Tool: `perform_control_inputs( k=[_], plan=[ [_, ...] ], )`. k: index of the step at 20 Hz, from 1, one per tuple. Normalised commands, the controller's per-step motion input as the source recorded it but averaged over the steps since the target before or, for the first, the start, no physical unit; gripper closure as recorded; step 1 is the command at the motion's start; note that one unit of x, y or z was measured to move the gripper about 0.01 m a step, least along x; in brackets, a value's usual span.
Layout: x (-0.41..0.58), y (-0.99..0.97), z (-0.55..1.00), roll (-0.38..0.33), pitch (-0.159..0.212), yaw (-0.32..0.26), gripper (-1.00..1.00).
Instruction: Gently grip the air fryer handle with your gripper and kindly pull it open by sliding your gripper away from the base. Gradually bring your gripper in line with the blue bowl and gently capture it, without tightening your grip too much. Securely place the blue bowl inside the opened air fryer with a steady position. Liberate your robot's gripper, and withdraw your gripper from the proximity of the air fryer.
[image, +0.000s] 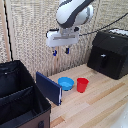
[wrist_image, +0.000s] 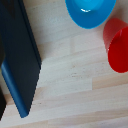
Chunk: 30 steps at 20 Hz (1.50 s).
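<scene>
The black air fryer (image: 110, 52) stands at the exterior view's right with its drawer pushed in; the air fryer handle (image: 103, 60) sticks out from the front face. The blue bowl (image: 65, 83) rests on the wooden table beside a red cup (image: 82, 85). My gripper (image: 60, 51) hangs high above the table, above and slightly to the exterior view's left of the bowl, open with nothing between its blue-tipped fingers (image: 54, 52). The wrist view shows the blue bowl (wrist_image: 90, 11) and the red cup (wrist_image: 118, 45) from above; no fingers appear there.
A dark-blue flat panel (image: 48, 87) leans against a large black fabric-sided case (image: 17, 95) at the exterior view's left, close to the bowl. The same dark-blue panel (wrist_image: 20, 60) lies along one side of the wrist view. A woven screen backs the table.
</scene>
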Motion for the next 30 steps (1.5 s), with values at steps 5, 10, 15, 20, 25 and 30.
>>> perform_control_inputs(
  k=[5,10,15,20,25,30],
  plan=[
    [0.000,0.00,0.00,0.000,-0.046,-0.353,-1.00],
    [0.000,0.00,0.00,-0.001,-0.017,-0.375,-1.00],
    [0.000,0.00,0.00,-0.040,-0.001,-0.357,-1.00],
    [0.000,0.00,0.00,-0.092,-0.008,-0.327,-1.00],
    [0.000,0.00,0.00,-0.161,-0.025,-0.255,-1.00],
    [0.000,0.04,-0.04,-0.313,-0.042,-0.087,-1.00]
  ],
)
